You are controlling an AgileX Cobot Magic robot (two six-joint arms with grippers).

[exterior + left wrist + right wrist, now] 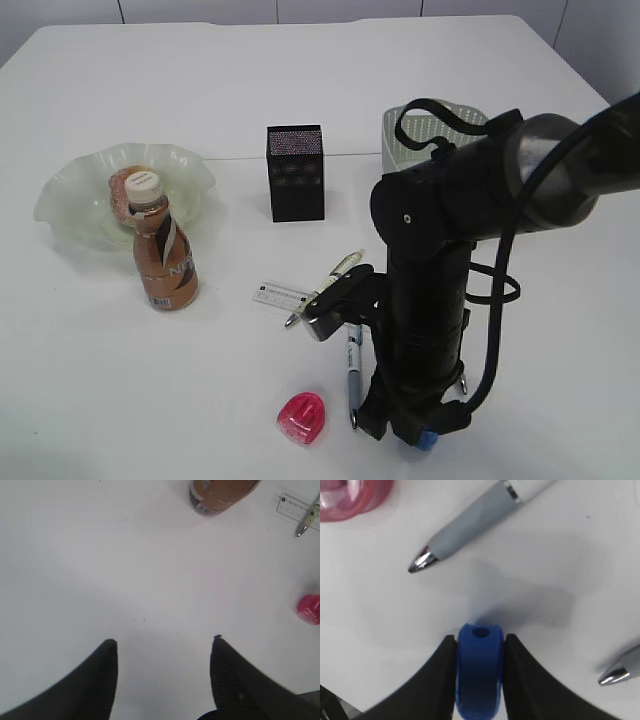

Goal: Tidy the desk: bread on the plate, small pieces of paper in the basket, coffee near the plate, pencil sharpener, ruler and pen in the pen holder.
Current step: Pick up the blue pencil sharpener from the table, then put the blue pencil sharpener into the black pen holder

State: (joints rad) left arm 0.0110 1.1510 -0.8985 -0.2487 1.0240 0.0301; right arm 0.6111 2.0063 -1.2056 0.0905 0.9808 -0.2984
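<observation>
The white worktop (300, 80) has a seam across it and meets a pale wall at 12 o'clock. The right tool (479, 645) is clamped on a blue sharpener (479, 672), with a pen (475, 517) at 12 o'clock and a pink sharpener (347, 497) at 10. The left tool (162, 645) stands apart over bare worktop, holding nothing. The bread (125, 190) lies in the plate (65, 205), with the coffee (163, 255) touching its rim at 5 o'clock. The pen holder (295, 172) and basket (400, 135) stand behind; their contents cannot be told.

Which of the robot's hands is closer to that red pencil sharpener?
The right hand. It is down on the desk just right of the red sharpener, clamped on a small blue object. The left hand hovers open farther off; the sharpener sits at its view's right edge.
</observation>
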